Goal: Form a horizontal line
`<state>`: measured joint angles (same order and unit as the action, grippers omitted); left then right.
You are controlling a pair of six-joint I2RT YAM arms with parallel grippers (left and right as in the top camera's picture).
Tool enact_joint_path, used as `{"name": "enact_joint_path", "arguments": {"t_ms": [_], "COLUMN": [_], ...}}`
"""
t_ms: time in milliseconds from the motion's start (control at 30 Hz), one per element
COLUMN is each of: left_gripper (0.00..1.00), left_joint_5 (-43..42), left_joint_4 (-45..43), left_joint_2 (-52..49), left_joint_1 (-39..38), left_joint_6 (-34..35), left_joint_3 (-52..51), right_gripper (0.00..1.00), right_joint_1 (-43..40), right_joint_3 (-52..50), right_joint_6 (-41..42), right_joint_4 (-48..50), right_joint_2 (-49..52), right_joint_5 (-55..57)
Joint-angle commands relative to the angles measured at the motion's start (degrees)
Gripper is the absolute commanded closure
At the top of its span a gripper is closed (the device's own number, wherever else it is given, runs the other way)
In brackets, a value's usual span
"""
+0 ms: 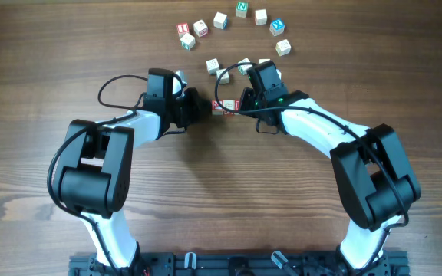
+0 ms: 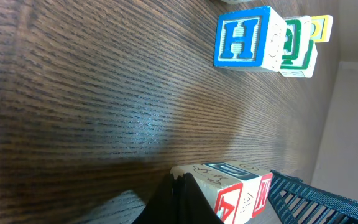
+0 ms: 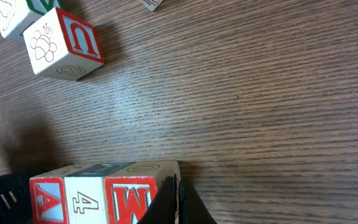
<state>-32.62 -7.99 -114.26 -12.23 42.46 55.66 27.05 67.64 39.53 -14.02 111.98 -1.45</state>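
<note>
Between the two arms, at the middle of the counter (image 1: 44,69), the row (image 1: 225,105) of three red-printed cubes lies end to end: the "A" cube (image 3: 47,200), the "4" cube (image 3: 83,200) and the "M" cube (image 3: 129,198), faces touching. The left tool (image 1: 199,106) stands at the "A" end and the right tool (image 1: 242,102) at the "M" end, each with its fingers closed together on nothing and its tip seemingly against the end cube. To my eye the line is as good as formed, and the danger lies in the squeeze: more pressure from both ends could buckle it and pop the "4" cube out sideways. A tool backing off crookedly might drag or twist its end cube, and the right arm could sweep the loose cubes (image 1: 213,66) just behind it
</note>
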Motion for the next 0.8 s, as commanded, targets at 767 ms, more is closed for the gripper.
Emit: {"name": "enact_joint_path", "arguments": {"t_ms": [767], "left_gripper": [0.96], "left_joint_5": [0.37], "left_joint_4": [-0.31], "left_joint_2": [0.35], "left_joint_1": [-0.68], "left_joint_6": [-1.33], "left_joint_3": [-0.55], "right_gripper": [0.95], "right_joint_1": [-4.09], "right_joint_3": [-0.37], "right_joint_6": [-1.57], "right_joint_4": [5.55], "right_joint_2": [1.11], "right_joint_5": [-0.33]}}
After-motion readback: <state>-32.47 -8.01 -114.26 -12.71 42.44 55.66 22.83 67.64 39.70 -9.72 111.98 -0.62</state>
